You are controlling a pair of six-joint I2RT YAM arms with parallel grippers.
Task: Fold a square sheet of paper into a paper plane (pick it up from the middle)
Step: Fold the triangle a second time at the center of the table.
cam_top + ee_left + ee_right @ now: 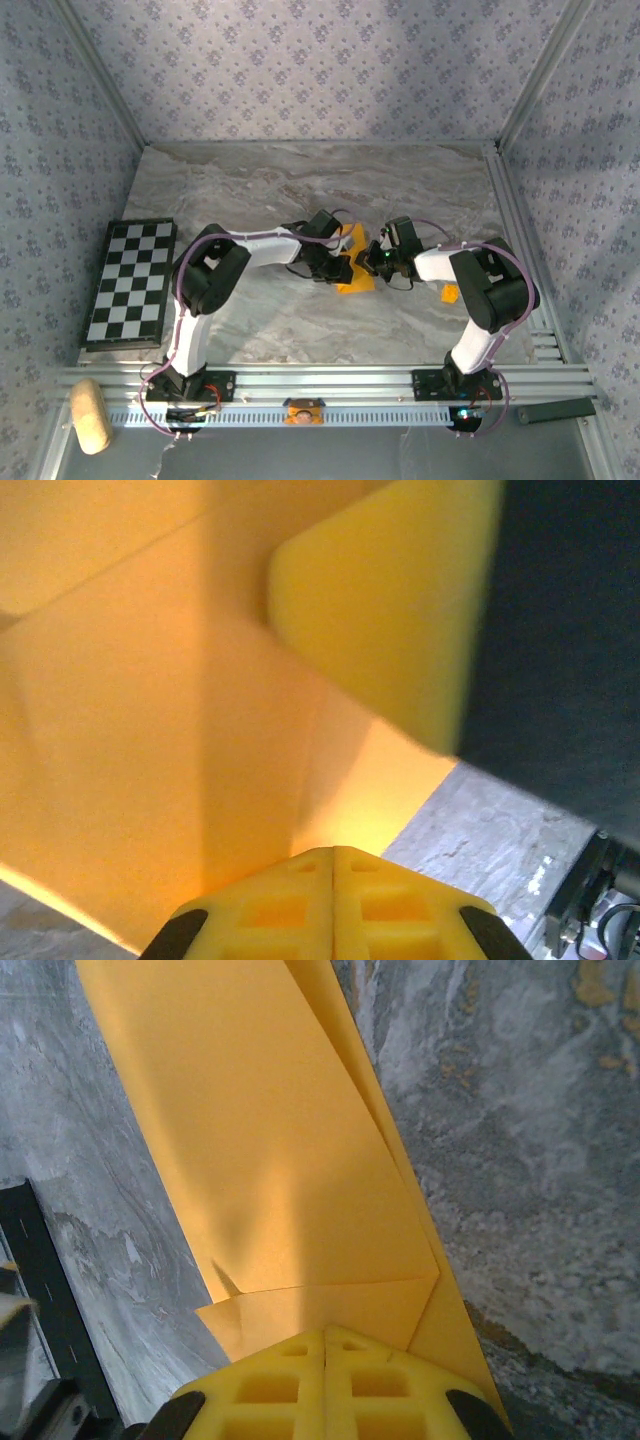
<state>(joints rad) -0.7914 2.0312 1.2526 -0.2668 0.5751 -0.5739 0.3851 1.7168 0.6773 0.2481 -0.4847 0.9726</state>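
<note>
The square sheet of paper (353, 283), orange-yellow and folded into layers, lies mid-table between both arms. In the left wrist view the sheet of paper (150, 730) rises close in front of my left gripper (332, 852), whose jaws are shut with their tips against it. One yellow finger (390, 610) of the right gripper looms just beyond. In the right wrist view the sheet of paper (270, 1140) lies flat with a folded flap. My right gripper (325, 1330) is shut, its tips on that flap. Seen from above, left gripper (340, 260) and right gripper (364, 262) nearly meet. The paper plane is this folded sheet.
A black-and-white chequered board (130, 282) lies at the left of the marble table (300, 180). A tiny orange bit (450, 293) sits beside the right arm. A beige block (90, 415) rests past the near rail, bottom left. Patterned walls close in three sides.
</note>
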